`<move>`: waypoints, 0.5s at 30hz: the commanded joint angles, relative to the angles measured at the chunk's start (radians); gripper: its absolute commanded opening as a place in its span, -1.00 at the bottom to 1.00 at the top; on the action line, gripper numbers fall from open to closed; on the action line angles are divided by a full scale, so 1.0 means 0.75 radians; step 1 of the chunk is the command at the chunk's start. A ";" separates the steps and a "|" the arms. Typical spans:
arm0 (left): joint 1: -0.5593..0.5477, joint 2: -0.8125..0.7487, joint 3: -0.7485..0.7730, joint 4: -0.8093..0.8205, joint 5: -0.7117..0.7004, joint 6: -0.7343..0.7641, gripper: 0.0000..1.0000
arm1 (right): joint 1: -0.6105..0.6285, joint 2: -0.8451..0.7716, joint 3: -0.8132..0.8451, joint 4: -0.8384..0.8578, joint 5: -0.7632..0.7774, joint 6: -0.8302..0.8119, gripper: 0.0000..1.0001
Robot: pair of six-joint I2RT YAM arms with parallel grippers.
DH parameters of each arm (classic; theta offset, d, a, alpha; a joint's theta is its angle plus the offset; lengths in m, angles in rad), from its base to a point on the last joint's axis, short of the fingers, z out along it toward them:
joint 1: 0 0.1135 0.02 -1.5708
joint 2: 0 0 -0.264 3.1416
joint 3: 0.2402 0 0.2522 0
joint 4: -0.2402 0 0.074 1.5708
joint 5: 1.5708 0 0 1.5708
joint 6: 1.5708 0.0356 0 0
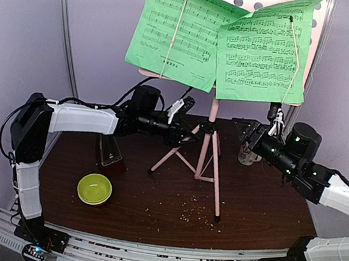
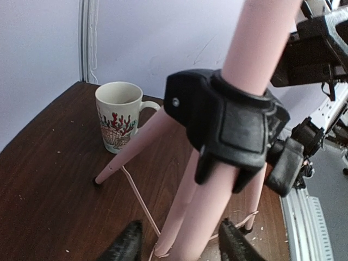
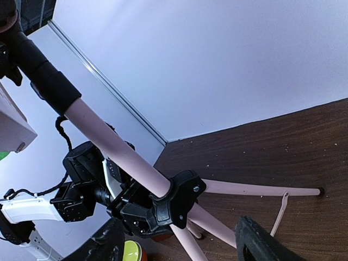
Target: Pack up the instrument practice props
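Note:
The pink tripod music stand [image 1: 213, 113] stands mid-table, its perforated desk holding two green sheet-music pages [image 1: 175, 31]. My left gripper [image 1: 188, 127] is open just left of the black tripod hub [image 1: 208, 127]. In the left wrist view the gripper [image 2: 179, 246] straddles the pink legs [image 2: 198, 217] below the hub [image 2: 228, 122] without touching. My right gripper [image 1: 244, 130] is open just right of the pole. In its wrist view the gripper [image 3: 179, 247] faces the hub [image 3: 176, 204]. The dark red metronome [image 1: 109, 151] stands under my left forearm.
A yellow-green bowl [image 1: 95, 189] sits at the front left. A white mug with a red pattern [image 2: 115, 115] stands to the right of the stand's legs near the back wall. Crumbs lie on the brown table [image 1: 170, 213]. Walls close in at the back and sides.

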 commanded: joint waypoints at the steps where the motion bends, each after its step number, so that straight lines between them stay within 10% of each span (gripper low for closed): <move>1: 0.007 -0.012 0.006 0.009 -0.006 0.044 -0.23 | 0.009 -0.072 -0.040 -0.055 0.076 -0.002 0.45; 15: -0.050 -0.269 -0.312 0.154 -0.464 0.008 -0.96 | 0.009 -0.208 -0.119 -0.166 0.252 0.017 0.50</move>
